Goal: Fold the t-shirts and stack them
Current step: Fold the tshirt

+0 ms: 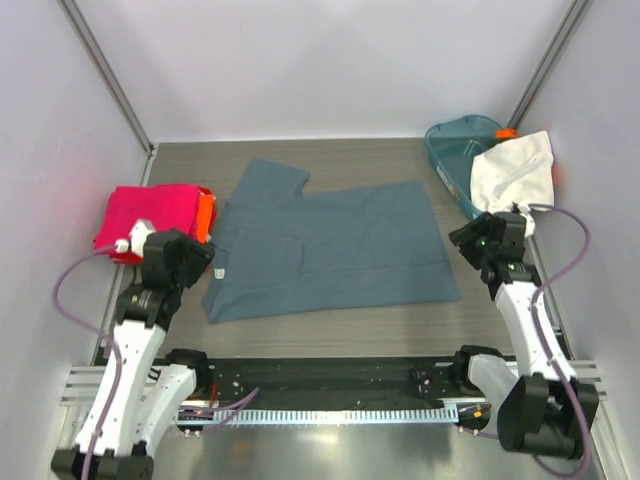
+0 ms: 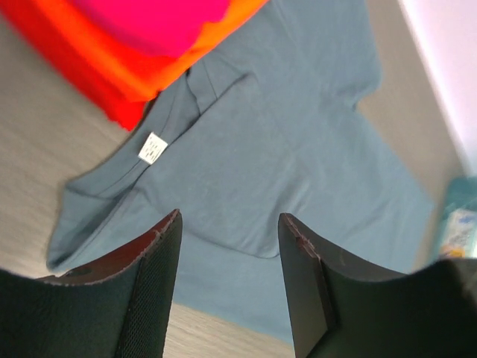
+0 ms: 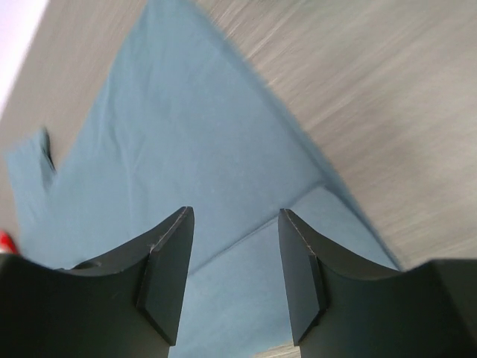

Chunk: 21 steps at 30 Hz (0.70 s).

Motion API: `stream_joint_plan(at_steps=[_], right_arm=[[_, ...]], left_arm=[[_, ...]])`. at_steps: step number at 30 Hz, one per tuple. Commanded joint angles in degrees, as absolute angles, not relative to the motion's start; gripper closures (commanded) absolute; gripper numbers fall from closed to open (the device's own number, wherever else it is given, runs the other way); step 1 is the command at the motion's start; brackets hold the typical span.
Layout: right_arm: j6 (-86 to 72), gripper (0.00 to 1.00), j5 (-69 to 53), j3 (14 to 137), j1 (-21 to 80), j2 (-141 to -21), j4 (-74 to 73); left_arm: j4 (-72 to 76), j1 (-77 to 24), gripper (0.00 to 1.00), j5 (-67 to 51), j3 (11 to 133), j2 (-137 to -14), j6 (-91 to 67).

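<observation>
A slate blue-grey t-shirt (image 1: 330,250) lies spread on the table, partly folded lengthwise, its collar and white label (image 2: 153,147) toward the left. Folded magenta (image 1: 150,215) and orange-red (image 1: 205,213) t-shirts are stacked at the far left. A white t-shirt (image 1: 512,170) hangs over the tub rim at the right. My left gripper (image 2: 229,224) hovers open above the blue shirt's left edge (image 1: 205,262), holding nothing. Over the shirt's right edge my right gripper (image 3: 235,220) is open and empty too; in the top view it sits at the shirt's right side (image 1: 470,240).
A teal plastic tub (image 1: 455,145) stands at the back right corner under the white shirt. Grey walls enclose the table on three sides. A black rail (image 1: 330,385) with the arm bases runs along the near edge.
</observation>
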<state>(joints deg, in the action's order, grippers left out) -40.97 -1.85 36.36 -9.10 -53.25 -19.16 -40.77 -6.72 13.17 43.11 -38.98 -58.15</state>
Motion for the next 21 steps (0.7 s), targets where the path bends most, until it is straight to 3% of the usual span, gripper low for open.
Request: stream_joint_plan(at_steps=[1,8,9,10,13,21], right_arm=[[-32.89,0.45,-3.52,42.95,-3.44,-61.5,-14.33],[-32.09,0.48,-5.73,52.28,-0.01,-81.19,-8.0],[-31.38,0.48,-2.75,54.03,0.0,-83.3,-8.0],[-30.42,0.45,-1.42,57.45,2.44,-87.76,-8.09],[-27.95,0.42,3.14,65.18,3.34,-94.55,-9.49],[-25.05,0.41,9.92,84.01,5.79,-115.46,-13.97]], left_arm=[[-31.39,-6.68,0.44,7.83,48.24,-47.18,-48.1],[-18.9,-7.12,0.32,5.27,58.26,-65.64,-44.47],[-18.55,-7.21,0.28,5.53,61.23,-67.92,-44.47],[-18.46,-7.21,0.16,6.67,62.91,-71.77,-44.47],[-19.07,-7.12,0.02,8.87,70.38,-78.12,-42.98],[-21.45,-6.77,0.0,10.81,92.36,-100.18,-40.17]])
